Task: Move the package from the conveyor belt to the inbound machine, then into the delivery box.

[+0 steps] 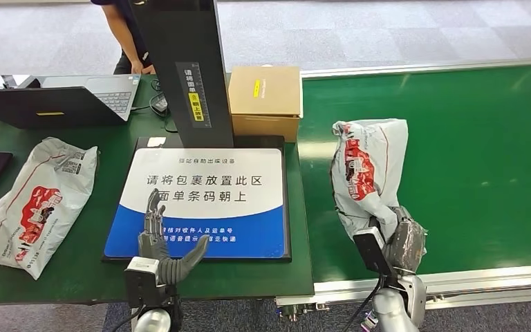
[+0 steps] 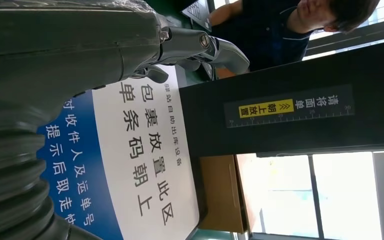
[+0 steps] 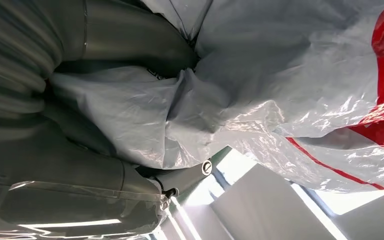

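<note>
1. Green conveyor belt (image 1: 470, 159) is running along the right side of the scene, butting against the dark green table (image 1: 76, 277) that is carrying the inbound machine's blue-and-white scanning plate (image 1: 204, 200); this plate is serving as the landmark.
2. Right hand (image 1: 399, 242) is gripping the lower end of the grey-white plastic mailer package with red print (image 1: 368, 166), with the fingers (image 3: 130, 45) wrapping into the crumpled film.
3. Package is standing up off the belt just to the right of the plate, its long axis rising away from the hand toward the far side of the belt.
4. Plate is lying to the left of the held package, so the coming move appears to be a leftward carry across the table edge; the right hand is the nearer one, already holding.
5. Left hand (image 1: 162, 245) is hovering over the plate's near edge, fingers spread and holding nothing.
6. Package film is looking thin, wrinkled and limp, probably sagging during transport.
</note>
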